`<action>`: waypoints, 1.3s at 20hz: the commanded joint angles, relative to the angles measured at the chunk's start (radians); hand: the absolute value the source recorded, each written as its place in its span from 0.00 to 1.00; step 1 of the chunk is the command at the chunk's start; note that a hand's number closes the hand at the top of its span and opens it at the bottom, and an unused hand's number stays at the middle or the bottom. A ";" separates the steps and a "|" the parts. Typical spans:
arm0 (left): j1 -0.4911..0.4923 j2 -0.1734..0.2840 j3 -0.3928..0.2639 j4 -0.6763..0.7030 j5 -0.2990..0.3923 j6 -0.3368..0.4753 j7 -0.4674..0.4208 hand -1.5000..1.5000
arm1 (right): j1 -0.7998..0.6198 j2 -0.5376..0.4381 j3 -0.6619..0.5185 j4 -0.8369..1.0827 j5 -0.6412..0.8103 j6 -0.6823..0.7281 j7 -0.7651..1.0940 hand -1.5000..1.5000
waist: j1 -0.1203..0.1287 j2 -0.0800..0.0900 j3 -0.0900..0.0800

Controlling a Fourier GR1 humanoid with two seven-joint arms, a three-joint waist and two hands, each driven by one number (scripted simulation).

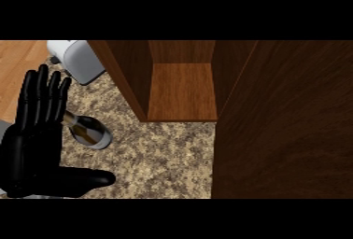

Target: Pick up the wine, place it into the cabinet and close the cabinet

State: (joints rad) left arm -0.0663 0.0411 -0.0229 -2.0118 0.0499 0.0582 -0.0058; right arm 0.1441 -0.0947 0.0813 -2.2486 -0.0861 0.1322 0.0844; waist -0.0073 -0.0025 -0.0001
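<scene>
Currently, readings from my fingers outward:

Fingers: my left hand [34, 149] is open, fingers [43, 95] straight and together, pointing toward the view's top; thumb extended sideways toward the right.
Wine position: the wine bottle [88, 130] stands upright on the counter just beside my fingers' right edge, its neck end partly hidden behind them; I cannot tell whether it touches them.
Hand pose: palm flat, at the view's left, holding nothing.
Right hand: not visible.
Cabinet: the wooden cabinet [180, 91] stands beyond the bottle, compartment open; its door [286, 121] fills the view's right.
Surface: speckled stone counter [162, 158].
Surroundings: a white appliance [77, 59] beside the cabinet's left wall; wooden floor [21, 65] at upper left.
</scene>
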 commanded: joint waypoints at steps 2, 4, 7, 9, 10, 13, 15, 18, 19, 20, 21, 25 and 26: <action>-0.067 -0.040 -0.012 0.017 0.071 0.030 0.092 0.00 | -0.044 -0.002 0.068 -0.077 -0.047 0.014 0.146 0.00 | 0.005 0.002 0.000; -0.021 -0.040 -0.141 -0.068 0.019 0.142 0.131 0.00 | 0.017 -0.010 0.054 -0.140 -0.103 0.031 0.161 0.00 | 0.004 0.000 0.000; -0.066 -0.041 -0.154 -0.123 -0.001 0.178 0.222 0.00 | -0.025 -0.021 0.001 -0.192 -0.140 0.003 0.238 0.00 | 0.007 0.001 0.000; -0.133 -0.041 -0.234 -0.135 -0.084 0.293 0.261 0.00 | 0.003 -0.035 0.035 -0.244 -0.129 0.008 0.288 0.00 | 0.003 0.000 0.001; -0.148 -0.041 -0.220 -0.093 -0.066 0.267 0.281 0.00 | -0.063 -0.009 0.069 -0.203 -0.073 -0.023 0.301 0.00 | 0.005 0.001 0.000; -0.130 -0.041 -0.232 -0.175 -0.103 0.276 0.330 0.00 | -0.014 0.014 0.097 -0.264 -0.036 -0.043 0.314 0.00 | 0.005 0.000 0.000; -0.143 -0.041 -0.306 -0.142 -0.121 0.324 0.325 0.00 | -0.121 -0.005 0.045 -0.243 -0.078 -0.069 0.386 0.00 | 0.006 0.001 0.000; -0.175 -0.041 -0.284 -0.085 -0.111 0.347 0.273 0.00 | -0.146 -0.031 -0.041 -0.241 -0.175 -0.052 0.420 0.00 | 0.004 0.002 0.000; -0.279 -0.041 -0.236 -0.095 -0.141 0.362 0.384 0.00 | -0.136 -0.011 0.045 -0.257 -0.093 -0.057 0.412 0.00 | 0.003 0.001 0.000; -0.145 -0.041 -0.371 -0.070 -0.151 0.411 0.254 0.00 | -0.106 0.007 0.065 -0.267 -0.078 -0.067 0.404 0.00 | 0.003 0.001 0.000; -0.230 -0.041 -0.285 -0.121 -0.171 0.361 0.382 0.00 | -0.103 -0.006 0.043 -0.236 -0.085 -0.037 0.372 0.00 | 0.005 0.001 0.000; -0.234 -0.041 -0.334 -0.129 -0.191 0.454 0.394 0.00 | -0.066 0.005 0.046 -0.268 -0.099 -0.040 0.375 0.00 | 0.003 0.001 0.000; -0.261 -0.041 -0.317 -0.126 -0.207 0.445 0.441 0.00 | -0.130 -0.018 0.001 -0.299 -0.137 -0.064 0.459 0.00 | 0.004 0.001 0.000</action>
State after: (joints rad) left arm -0.2979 0.0003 -0.3276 -2.1293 -0.1251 0.4667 0.3760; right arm 0.0268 -0.1006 0.1186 -2.4370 -0.1612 0.0868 0.4505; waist -0.0042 -0.0017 0.0003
